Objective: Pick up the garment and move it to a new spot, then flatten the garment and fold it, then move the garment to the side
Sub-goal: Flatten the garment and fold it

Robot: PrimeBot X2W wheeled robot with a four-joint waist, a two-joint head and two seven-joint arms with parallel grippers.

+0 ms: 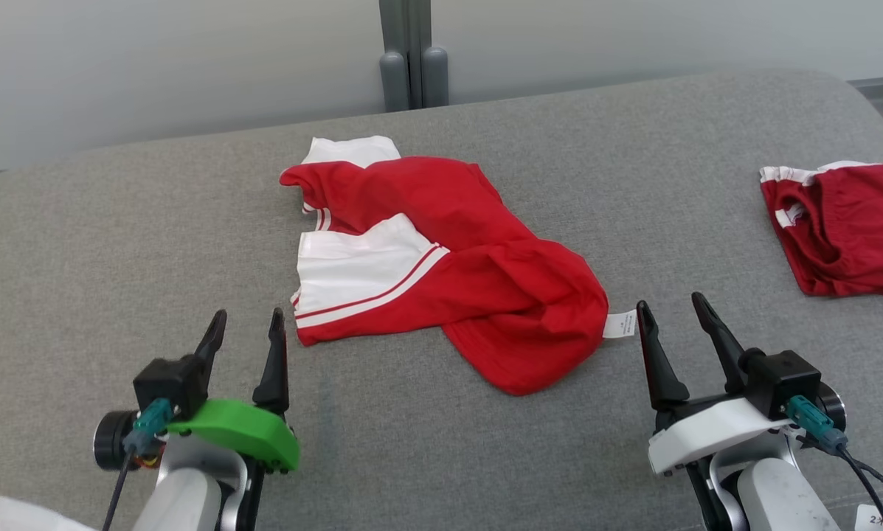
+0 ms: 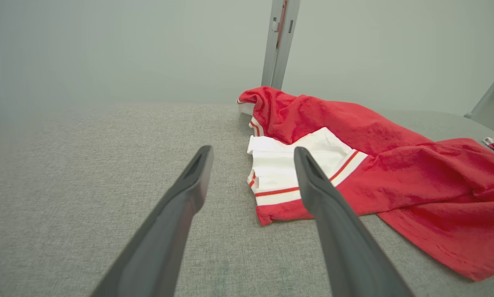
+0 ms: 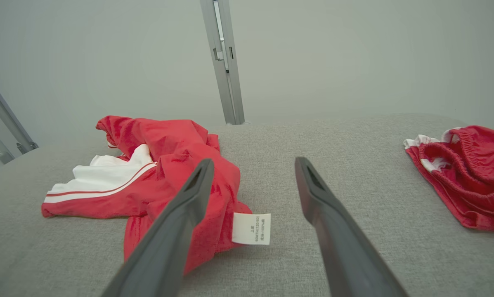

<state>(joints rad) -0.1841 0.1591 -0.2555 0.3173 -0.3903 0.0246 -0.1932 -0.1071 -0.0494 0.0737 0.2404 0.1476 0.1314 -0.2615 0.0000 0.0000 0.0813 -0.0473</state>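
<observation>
Red garment w/ white panels + thin red stripes is lying crumpled roughly mid-desk, a bit toward the far edge, free of both arms. The white parts are on its left side. The bunched-up red bulk trails to the right + nearer the robot. A small white care label sticks out of its right end, flat on the desk, which has a grey fabric top.

Left gripper: jaws released, empty, sitting just on the near side of the garment's white striped corner. In the left wrist view that corner shows right past the fingertips, not touching afaict.

Right gripper: jaws also released + empty, just beside the label w/ the left finger nearly at it. It doesn't actually touch.

Further out there's a 2nd red garment w/ white trim, crumpled at the far right of the desk, well apart from the 1st. Behind the desk, a grey post stands against a pale wall.
</observation>
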